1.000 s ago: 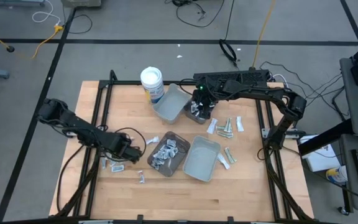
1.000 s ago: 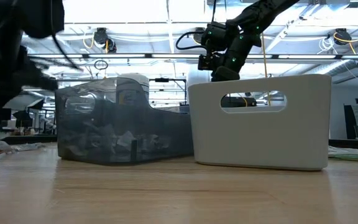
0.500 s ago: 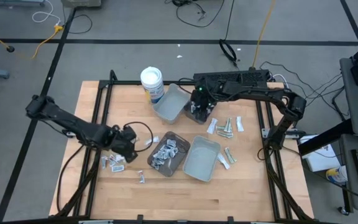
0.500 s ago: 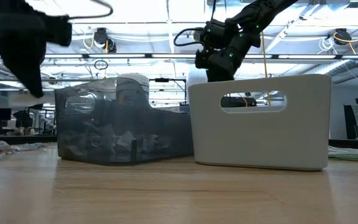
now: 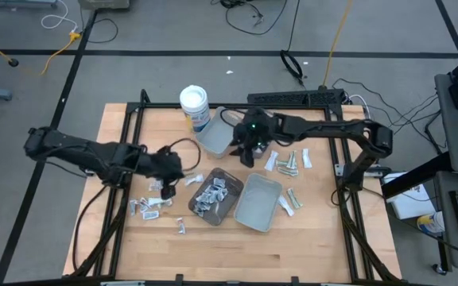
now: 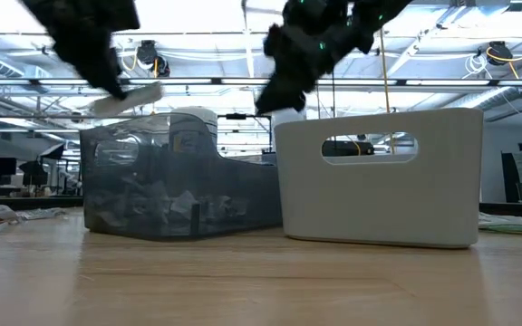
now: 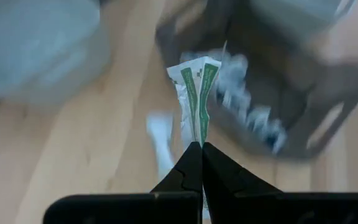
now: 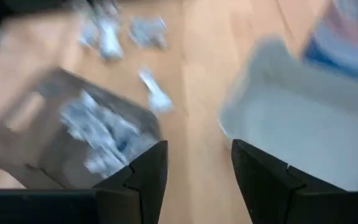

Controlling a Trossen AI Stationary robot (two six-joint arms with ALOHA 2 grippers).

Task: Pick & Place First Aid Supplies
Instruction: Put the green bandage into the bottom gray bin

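My left gripper [image 5: 168, 178] hangs above the table, left of the brown tray [image 5: 233, 208], and is shut on one of the first aid supplies, a narrow white packet with green print [image 7: 196, 93]. In the low view this packet [image 6: 130, 97] shows pale at the top left. The brown tray holds a heap of small white and bluish packets [image 5: 211, 193]. My right gripper [image 5: 243, 154] is open and empty in the air beside the far grey tray [image 5: 216, 132]. More packets lie flat on the wood [image 5: 145, 206] [image 5: 288, 162]. My left gripper pinches the packet's near end [image 7: 196, 134] between its two shut fingertips. The fingers slant down toward the table. The packet sticks out past the fingertips along their line, creased lengthwise, and is lifted clear of the table.
A white round tub with a blue label [image 5: 195, 104] stands at the far side. A second grey tray [image 5: 258, 203] lies right of the brown one. A dark tray [image 5: 262, 143] lies by the right arm. Black frame rails [image 5: 126, 135] border the wooden top.
My left gripper has risen off the table with the packet, gone toward the far edge and the brown tray, and rolled about its own line. My right gripper has left its place above the dark far tray and gone toward the table's left and near side, staying open.
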